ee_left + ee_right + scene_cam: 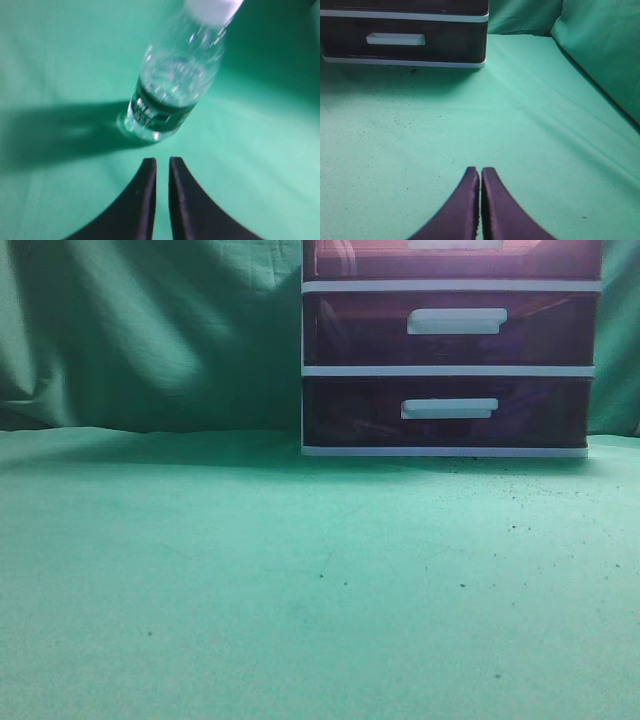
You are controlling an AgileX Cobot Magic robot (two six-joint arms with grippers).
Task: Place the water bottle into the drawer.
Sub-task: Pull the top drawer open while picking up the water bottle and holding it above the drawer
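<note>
Both grippers closed and empty above the green cloth (250, 570).
The water bottle (170, 90) stands just ahead of the left gripper (161, 162), not touching it. The drawer (452, 258) is shut, high in the unit (405, 35) far ahead-left of the right gripper (480, 172).

The table (250, 580) is covered by a green cloth, lightly creased and scattered with small dark specks, most thickly toward the far right corner. Behind the far edge, a green backdrop (150, 330) of the same cloth is hung in loose folds. A brighter patch is cast on the backdrop at the upper left, and a band of shadow is laid along the far edge. In the right wrist view, the cloth is seen rising as a bulging side wall (600, 50) at the right edge.
</note>
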